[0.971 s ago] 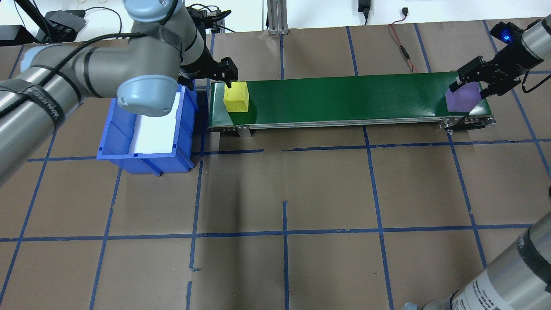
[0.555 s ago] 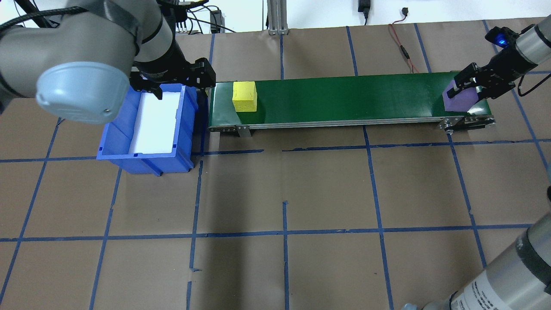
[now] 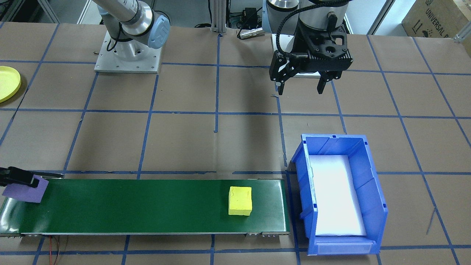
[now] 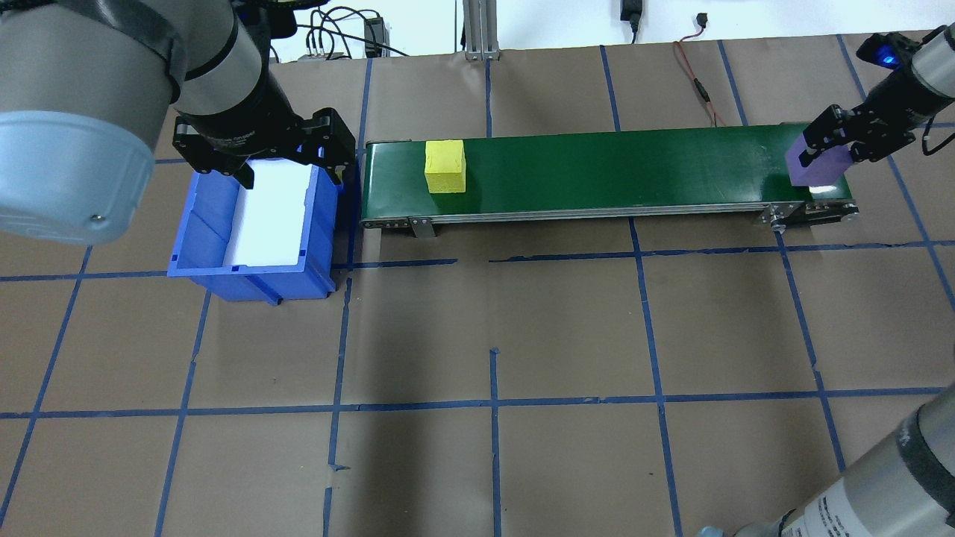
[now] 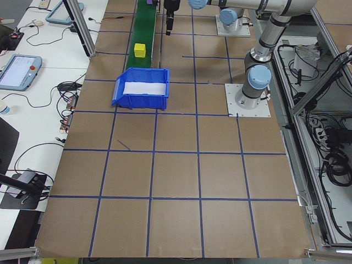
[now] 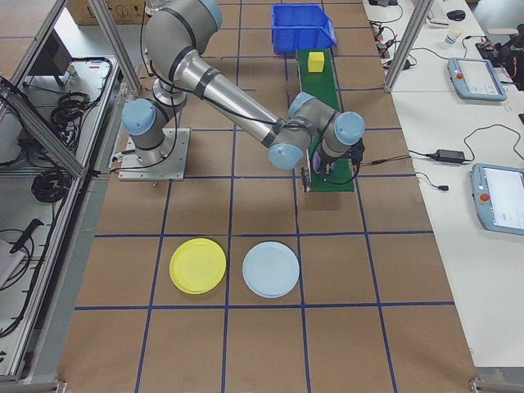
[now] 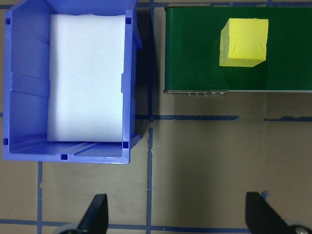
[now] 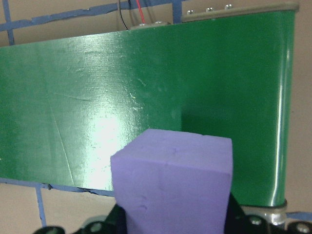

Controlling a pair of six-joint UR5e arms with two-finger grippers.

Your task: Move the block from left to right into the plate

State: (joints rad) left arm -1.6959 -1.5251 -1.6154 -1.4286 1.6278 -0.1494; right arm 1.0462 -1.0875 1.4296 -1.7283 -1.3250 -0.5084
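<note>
Right tool [image 4: 824,149] clamped on purple block [image 4: 819,165] above green belt [image 4: 597,175] end; left tool [image 3: 301,85] wide, empty; yellow block [image 4: 445,167] at belt's 9 o'clock.

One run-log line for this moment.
left gripper: open, empty | right gripper: shut on purple foam cube | yellow foam cube: on green conveyor belt

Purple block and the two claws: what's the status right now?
Right gripper shut on purple block, at conveyor belt end. Left gripper open, empty. Yellow block on belt. Yellow plate empty; path looks clear.
</note>
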